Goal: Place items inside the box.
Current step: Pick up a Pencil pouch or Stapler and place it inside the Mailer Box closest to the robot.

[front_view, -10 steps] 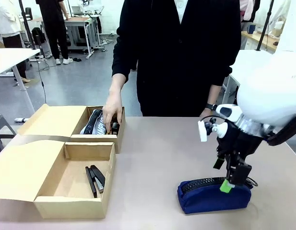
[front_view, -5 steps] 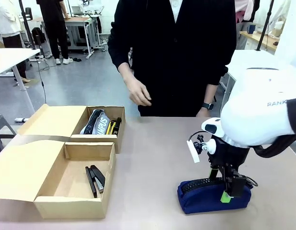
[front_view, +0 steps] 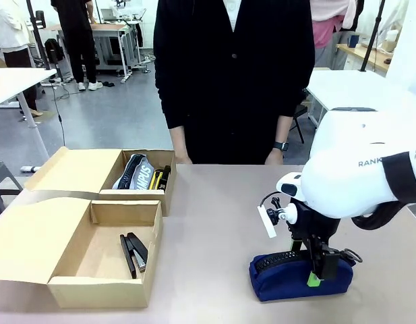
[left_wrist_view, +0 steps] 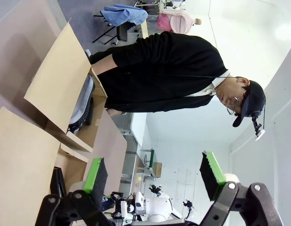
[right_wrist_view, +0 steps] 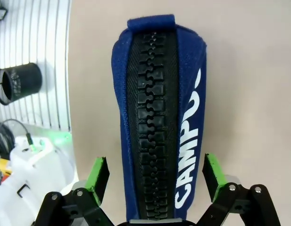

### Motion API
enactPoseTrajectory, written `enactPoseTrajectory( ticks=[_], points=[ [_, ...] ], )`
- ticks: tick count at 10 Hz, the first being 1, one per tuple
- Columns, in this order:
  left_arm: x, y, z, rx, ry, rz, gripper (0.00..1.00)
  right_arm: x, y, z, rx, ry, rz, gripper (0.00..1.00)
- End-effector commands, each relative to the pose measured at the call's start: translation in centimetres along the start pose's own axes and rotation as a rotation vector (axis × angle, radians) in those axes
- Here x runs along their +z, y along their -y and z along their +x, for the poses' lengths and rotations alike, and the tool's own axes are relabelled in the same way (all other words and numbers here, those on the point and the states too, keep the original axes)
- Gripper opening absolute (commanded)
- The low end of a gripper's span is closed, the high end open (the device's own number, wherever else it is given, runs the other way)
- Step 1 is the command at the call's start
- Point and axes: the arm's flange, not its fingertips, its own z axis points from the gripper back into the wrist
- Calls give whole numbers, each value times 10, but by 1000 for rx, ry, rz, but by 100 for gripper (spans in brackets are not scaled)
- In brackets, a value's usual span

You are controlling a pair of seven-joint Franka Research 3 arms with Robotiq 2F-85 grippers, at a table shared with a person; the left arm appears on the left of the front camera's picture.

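Observation:
The navy blue zip pouch [front_view: 299, 275] lies on the table at the front right. My right gripper [front_view: 307, 265] is down over it, open, with one finger on each long side. The right wrist view shows the pouch [right_wrist_view: 159, 113] running zip-up between my green pads [right_wrist_view: 99, 173], which stand just off its sides. The box [front_view: 100, 291] sits at the front left with its lid flap laid out to the left. A black stapler lies on its floor. My left gripper [left_wrist_view: 154, 176] is open with nothing between its fingers, looking sideways at the box lid [left_wrist_view: 20, 160].
A smaller tan carton [front_view: 135, 196] stands behind the box, holding a dark white-lettered pouch [front_view: 132, 173] and a yellow knife [front_view: 154, 179]. A person in black [front_view: 234, 74] stands at the far edge, arms down. Bare tabletop [front_view: 214, 223] lies between the box and the pouch.
The person's hand left the smaller carton and drew back to the body. My right gripper came down and slightly left, its fingers now straddling the navy pouch.

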Motion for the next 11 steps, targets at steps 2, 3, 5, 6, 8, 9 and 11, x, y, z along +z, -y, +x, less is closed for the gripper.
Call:
enactPoseTrajectory(
  ticks=[2,3,5,6,8,9,11],
  points=[
    [0,-1,-2,-14,1,-22,100,-6,-6,-3,31,-35,-10,70],
    [0,-1,-2,-14,1,-22,100,-7,-5,-3,27,-32,-11,41],
    [0,-1,-2,-14,1,-22,100,-9,-6,-4,39,-38,-1,35],
    [0,-1,-2,-14,1,-22,100,-10,-6,-5,35,-41,4,0],
    [0,-1,-2,-14,1,-22,100,-12,-4,0,29,-35,54,0],
    [0,-1,-2,-14,1,-22,100,-10,-3,2,12,-28,51,0],
    [0,-1,-2,-14,1,-22,100,-4,-4,1,-54,-35,21,0]
  ],
)
